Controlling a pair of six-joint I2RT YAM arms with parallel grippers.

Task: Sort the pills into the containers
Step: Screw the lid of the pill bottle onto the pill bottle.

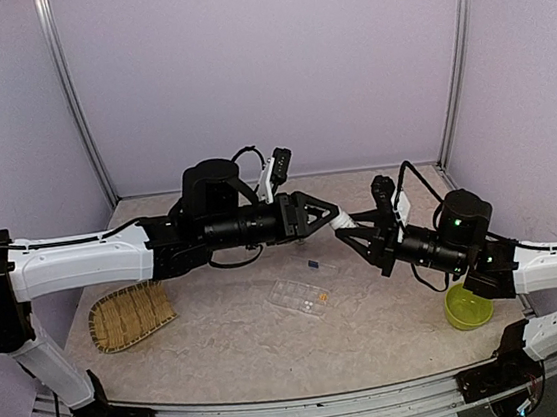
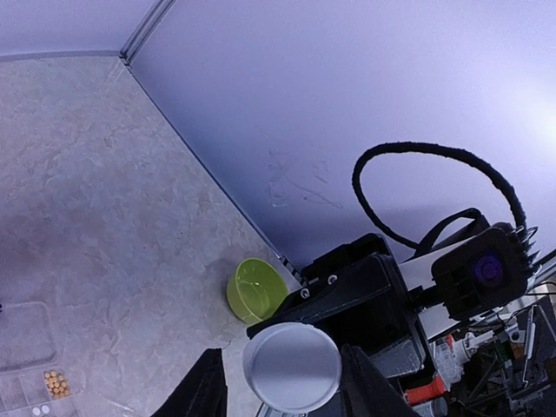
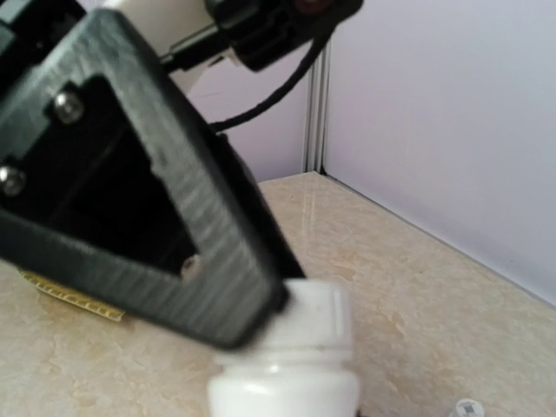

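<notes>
Currently, the left gripper [image 1: 332, 216] is closing on a small white plastic bottle [image 1: 345, 222] in mid-air, its fingers [image 2: 204, 391] narrowed closely around the bottle's round end. The right gripper [image 1: 360, 233] is meeting the same bottle from the opposite side and gripping it. Below them, the flat clear compartmented plastic box [image 1: 302, 295] is lying on the beige marbled table [image 1: 224, 346], with orange-yellow pills [image 2: 56, 383] sitting together in one compartment.

even soft light, faint shadows, blurred close-up in right wrist view
</notes>
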